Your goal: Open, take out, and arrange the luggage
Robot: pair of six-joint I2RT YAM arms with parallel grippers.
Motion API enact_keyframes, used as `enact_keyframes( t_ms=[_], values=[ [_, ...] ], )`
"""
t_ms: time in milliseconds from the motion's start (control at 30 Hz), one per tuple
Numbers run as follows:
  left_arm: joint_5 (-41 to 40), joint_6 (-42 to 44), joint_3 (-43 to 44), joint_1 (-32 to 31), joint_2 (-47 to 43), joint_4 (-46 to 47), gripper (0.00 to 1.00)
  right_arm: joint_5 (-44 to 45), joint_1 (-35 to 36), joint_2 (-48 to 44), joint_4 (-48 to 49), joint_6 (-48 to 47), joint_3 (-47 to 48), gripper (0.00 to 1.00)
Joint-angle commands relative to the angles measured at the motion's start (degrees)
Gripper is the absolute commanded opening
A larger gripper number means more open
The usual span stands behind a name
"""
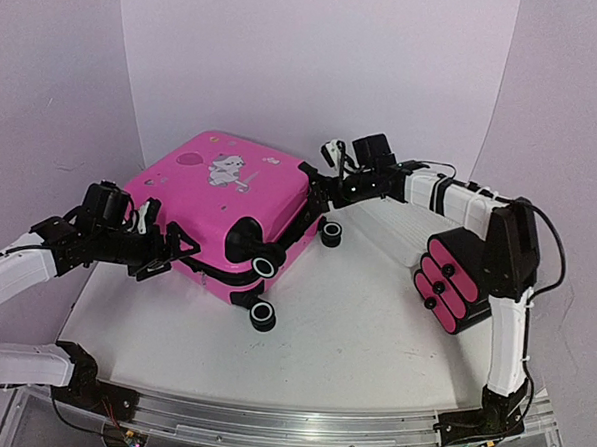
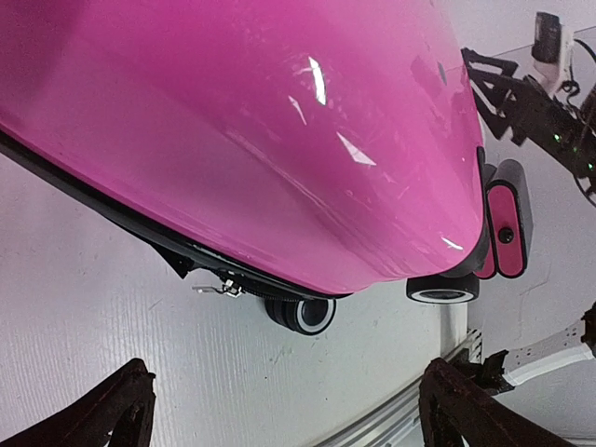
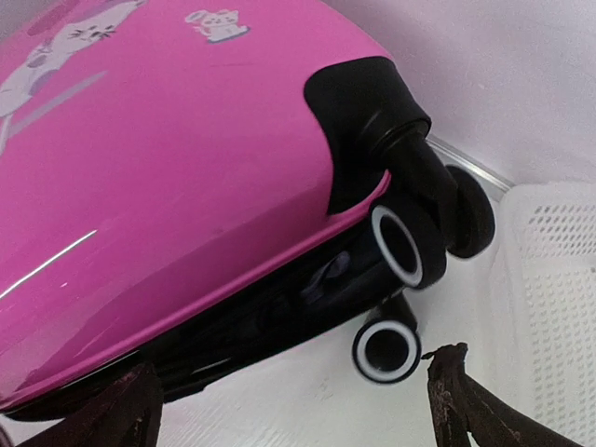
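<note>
Both grippers have their fingers spread apart and clamp nothing: the left gripper (image 1: 170,252) faces the luggage's side nearest the table's left edge, and the right gripper (image 1: 318,190) faces its wheeled end from the far right. Between them the luggage (image 1: 220,194), a large bright-pink hard-shell suitcase with cartoon print, lies flat on the white table (image 1: 353,337) toward the far-left corner, its black wheels (image 1: 264,266) pointing near-right, and the right wrist view shows a dark gap along its seam. Smaller things sit by the right edge: a white mesh basket (image 1: 399,224) and, at its near end, a stack of black cases with pink ends (image 1: 451,282).
</note>
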Motion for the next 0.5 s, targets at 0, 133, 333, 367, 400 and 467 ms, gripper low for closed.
enact_keyframes(
  t_ms=[0,133,333,367,400,467],
  values=[
    [0.7,-2.2,-1.0,-1.1,-3.1,4.3,0.99,-0.8,-2.1,7.9,-4.8,-10.0,15.1,0.98],
    [2.1,-3.0,-2.2,-3.2,-0.7,6.1,0.99,-2.9,-3.8,15.5,-8.6,-15.2,25.0,0.98],
    [3.1,-3.5,-1.1,-4.3,1.2,9.3,0.99,-4.4,-5.6,25.3,-10.3,-19.6,36.3,0.98],
    [3.0,-3.3,-1.0,-4.3,1.3,9.3,0.99,-5.7,-5.9,26.7,-10.5,-19.4,39.2,0.98],
    [3.0,-3.1,-0.9,-4.3,1.4,9.3,0.99,-6.1,-6.0,28.1,-10.6,-19.1,41.2,0.98],
    [2.7,-3.1,-0.8,-4.3,1.9,9.3,0.99,-8.0,-6.0,30.6,-11.0,-18.7,45.0,0.93]
  ],
)
